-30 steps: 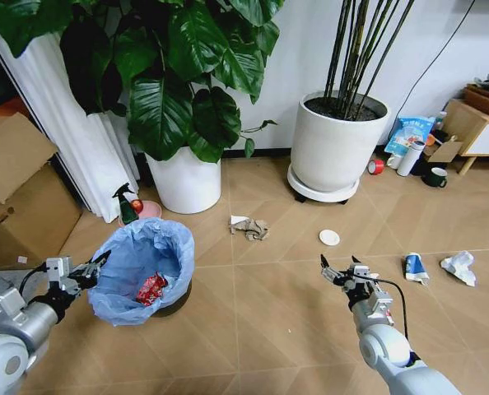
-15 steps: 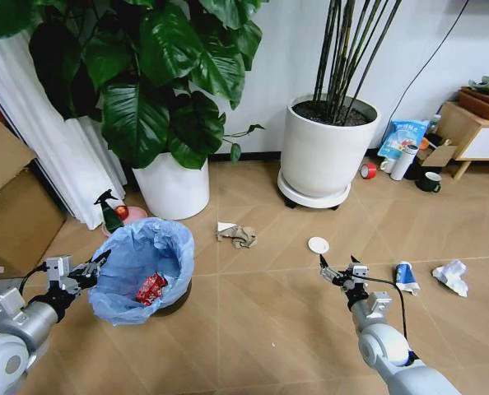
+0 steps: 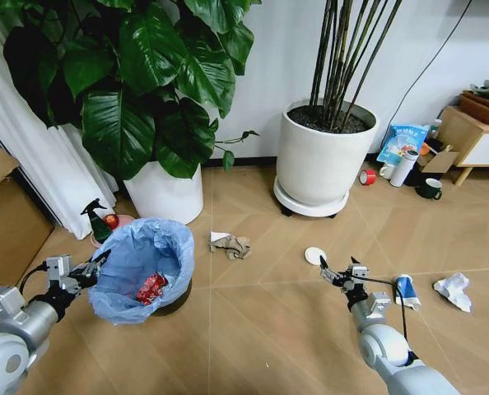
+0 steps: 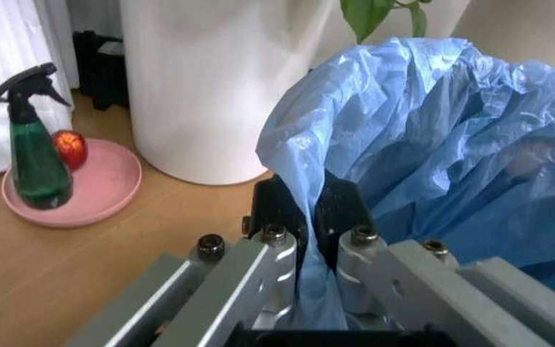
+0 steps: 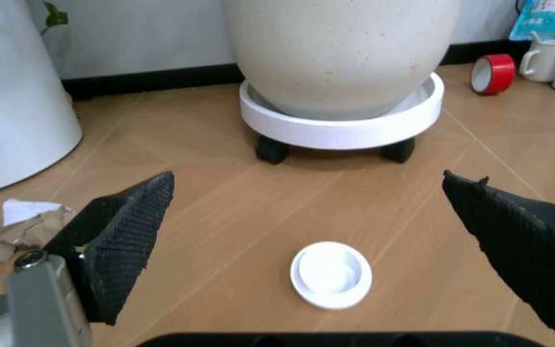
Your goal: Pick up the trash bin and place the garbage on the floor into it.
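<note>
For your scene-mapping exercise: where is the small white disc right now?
In the head view the white disc lies on the floor right of centre, just ahead of the open right gripper, before the big white plant pot.

Two arms with rounded white shells and grey metal wrist sections. Left gripper: silver linkage bars, round-headed bolts, black pads. Right gripper: black, tapered, mesh-textured fingers. Thin black cables looped along both wrists.

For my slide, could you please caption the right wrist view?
Open right gripper above small white disc on herringbone wood floor.
</note>
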Controlling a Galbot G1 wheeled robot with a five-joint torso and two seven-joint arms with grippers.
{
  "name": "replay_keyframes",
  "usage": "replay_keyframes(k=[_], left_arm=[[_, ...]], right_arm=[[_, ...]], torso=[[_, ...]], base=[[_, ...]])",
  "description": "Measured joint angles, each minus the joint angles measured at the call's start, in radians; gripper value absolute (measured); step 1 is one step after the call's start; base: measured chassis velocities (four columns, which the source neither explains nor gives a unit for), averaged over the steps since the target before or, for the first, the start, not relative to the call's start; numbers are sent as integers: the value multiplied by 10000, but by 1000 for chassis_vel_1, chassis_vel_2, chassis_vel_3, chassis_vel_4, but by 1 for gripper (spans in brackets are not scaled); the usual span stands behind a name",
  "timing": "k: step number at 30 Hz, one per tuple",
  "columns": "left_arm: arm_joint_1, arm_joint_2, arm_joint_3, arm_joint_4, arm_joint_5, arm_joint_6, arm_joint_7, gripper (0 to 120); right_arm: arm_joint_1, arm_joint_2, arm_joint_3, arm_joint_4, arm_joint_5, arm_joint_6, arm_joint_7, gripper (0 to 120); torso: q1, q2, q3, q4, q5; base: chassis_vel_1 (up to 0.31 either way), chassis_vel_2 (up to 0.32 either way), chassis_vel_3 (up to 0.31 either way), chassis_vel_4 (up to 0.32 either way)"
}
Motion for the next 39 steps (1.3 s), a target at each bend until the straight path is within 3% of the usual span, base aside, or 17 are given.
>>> replay_keyframes(k=[15,21,24,26,31,39], left_arm=[[-98,85,126,97,-16,10,-16,0],[-104,301,144,122,-55,18,-40,0],[-365,492,395,238,-96,40,-116,0],[-625,698,702,355,-155,63,-181,0],[-707,881,981,456,-139,79,-207,0],[-777,1091,1029,602,-159,86,-210,0]], right_arm=[[347,-3,-325,-296,-369,-50,-43,100],[1462,-197,-1898,-1092,-674,-531,-77,100],[2090,-203,-2620,-1654,-924,-781,-434,100],[2529,-131,-3120,-2131,-1087,-967,-645,100],[4323,933,-4759,-4152,-1048,-1344,-1188,100],[5568,2308,-5516,-5882,-1721,-1119,-1542,100]], torso=[[1,0,1,-2,-1],[1,-1,1,0,2],[0,-2,0,8,1],[0,-2,0,0,-3],[0,-2,1,2,0],[0,-2,1,2,-4]], base=[[-106,94,99,-90],[-21,19,15,-17],[0,0,0,0],[0,0,0,0],[0,0,0,0],[0,0,0,0]])
